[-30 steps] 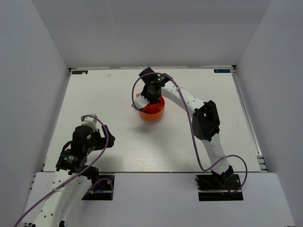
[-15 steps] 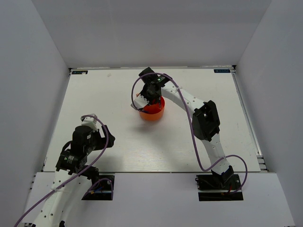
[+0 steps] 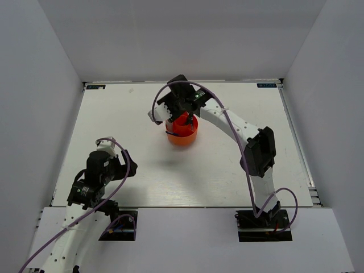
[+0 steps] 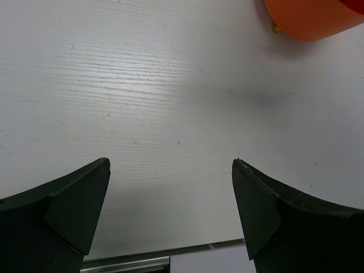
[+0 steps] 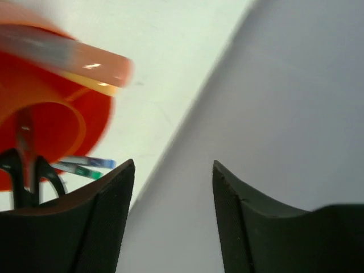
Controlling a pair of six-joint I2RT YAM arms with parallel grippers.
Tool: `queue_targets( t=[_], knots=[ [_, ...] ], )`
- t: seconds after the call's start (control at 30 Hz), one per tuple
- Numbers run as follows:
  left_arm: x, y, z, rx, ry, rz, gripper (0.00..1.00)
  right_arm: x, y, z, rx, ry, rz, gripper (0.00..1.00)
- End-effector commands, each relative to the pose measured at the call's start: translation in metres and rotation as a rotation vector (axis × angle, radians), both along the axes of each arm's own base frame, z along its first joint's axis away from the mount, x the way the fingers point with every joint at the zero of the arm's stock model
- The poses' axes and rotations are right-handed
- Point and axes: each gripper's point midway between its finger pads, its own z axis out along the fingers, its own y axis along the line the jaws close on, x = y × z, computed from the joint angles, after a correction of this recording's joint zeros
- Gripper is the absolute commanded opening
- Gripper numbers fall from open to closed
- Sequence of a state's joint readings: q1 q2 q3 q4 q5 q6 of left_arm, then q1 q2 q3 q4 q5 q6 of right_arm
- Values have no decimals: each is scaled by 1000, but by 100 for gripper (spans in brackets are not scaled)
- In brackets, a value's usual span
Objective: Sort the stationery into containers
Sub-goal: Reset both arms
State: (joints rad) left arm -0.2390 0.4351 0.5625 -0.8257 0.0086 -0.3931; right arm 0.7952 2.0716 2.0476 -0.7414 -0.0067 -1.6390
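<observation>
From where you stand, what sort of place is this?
Probably a robot test cell in a lab: a white table boxed in by bare white walls, a left arm and a right arm bolted at its near edge, and one orange tub.

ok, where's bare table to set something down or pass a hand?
Bare: table left of the orange tub; right side past the right arm; middle strip on the tub's near side. Crowded: at the tub, under the right gripper.

right hand rose over the orange tub — jaws wider apart, elbow shifted right
</observation>
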Motion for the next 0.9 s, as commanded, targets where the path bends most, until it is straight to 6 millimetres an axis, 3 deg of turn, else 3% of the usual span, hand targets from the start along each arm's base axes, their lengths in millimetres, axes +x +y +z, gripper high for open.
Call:
queue_targets(
  t=[0.0,0.03,0.07,0.1,0.13,0.17,0.2,0.27,0.3,0.33,0.37,0.4,0.43,0.5,0.53,0.57,0.6,0.67,0.77,0.87],
  knots=[
    [4,1,-2,3,-9,6,99,10,-3,90,349,-84,-268,62],
    [4,-1,-1,0,-8,-2,100,16,-3,107,504,-67,-399,68],
    [5,-1,0,-2,-16,-6,100,20,-15,116,553,-73,-512,70],
    [5,-3,-1,-6,-13,-14,100,5,-27,107,465,-17,-549,75],
    [5,-3,-1,-5,-12,-15,100,-1,-35,107,508,55,-636,77],
    [5,-3,1,-5,-18,-20,100,-8,-44,126,553,78,-663,79],
    [5,-4,1,-9,-19,-25,100,-21,-59,124,528,116,-706,83],
    [5,-6,0,-12,-23,-36,100,-40,-81,103,514,215,-854,84],
    [5,-7,1,-17,-25,-43,100,-57,-98,110,502,228,-884,90],
    [6,-6,1,-13,-28,-41,100,-64,-112,104,495,243,-959,90],
    [6,-9,1,-18,-26,-52,100,-73,-129,89,454,245,-1019,90],
    [6,-9,1,-19,-27,-52,100,-80,-142,96,470,229,-1036,90],
    [6,-9,1,-18,-29,-55,100,-82,-158,79,411,198,-1080,90],
    [6,-10,0,-16,-23,-62,100,-81,-189,92,461,76,-1148,90],
    [6,-9,-2,-14,-17,-61,100,-82,-200,79,435,71,-1176,90],
    [6,-10,-1,-12,-19,-65,100,-86,-207,85,467,68,-1182,90],
    [6,-10,-2,-13,-19,-66,100,-93,-222,73,453,74,-1216,90],
    [6,-10,-3,-10,-17,-68,100,-92,-237,80,535,66,-1255,90],
    [6,-12,-5,-16,-8,-78,100,-102,-252,68,620,62,-1271,90],
    [6,-14,-6,-20,-3,-92,100,-120,-262,38,692,128,-1282,90]
  ],
)
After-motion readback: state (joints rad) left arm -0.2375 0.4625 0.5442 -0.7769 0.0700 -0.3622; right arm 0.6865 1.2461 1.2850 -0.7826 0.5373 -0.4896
